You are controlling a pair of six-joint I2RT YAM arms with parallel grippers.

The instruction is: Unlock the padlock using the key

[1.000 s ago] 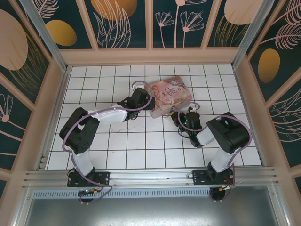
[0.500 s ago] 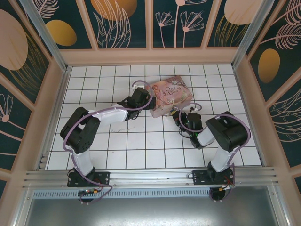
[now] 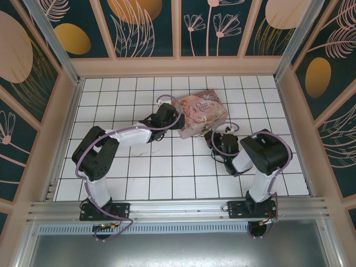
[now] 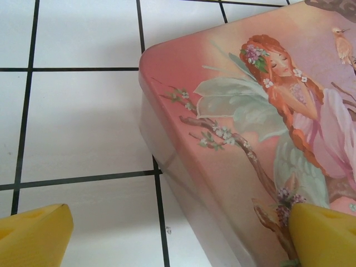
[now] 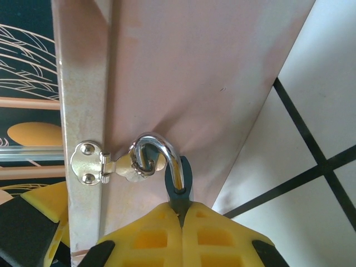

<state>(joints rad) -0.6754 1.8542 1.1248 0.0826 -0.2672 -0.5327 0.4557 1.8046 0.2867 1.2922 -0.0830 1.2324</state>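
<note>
Padlock (image 5: 179, 177), one, is hanging on one pink tin (image 4: 233, 139), right fingers (image 5: 150, 239) clamping it, left fingers (image 4: 33, 236) gaping wide; floral walls (image 3: 144, 28) are enclosing white-tiled tabletop (image 4: 83, 128).

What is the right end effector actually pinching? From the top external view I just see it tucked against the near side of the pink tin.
Observer: The right end effector is shut on the padlock, gripping its blue body just below the shackle.
Operator: Is the shackle clear of the tin?
Observer: No, it is hooked through the ring of the hasp fixed to the pink tin.
Operator: And the left end effector?
Observer: The left end effector is open at the tin's corner, with one of its yellow fingers over bare tile and the other over the illustrated lid.
</note>
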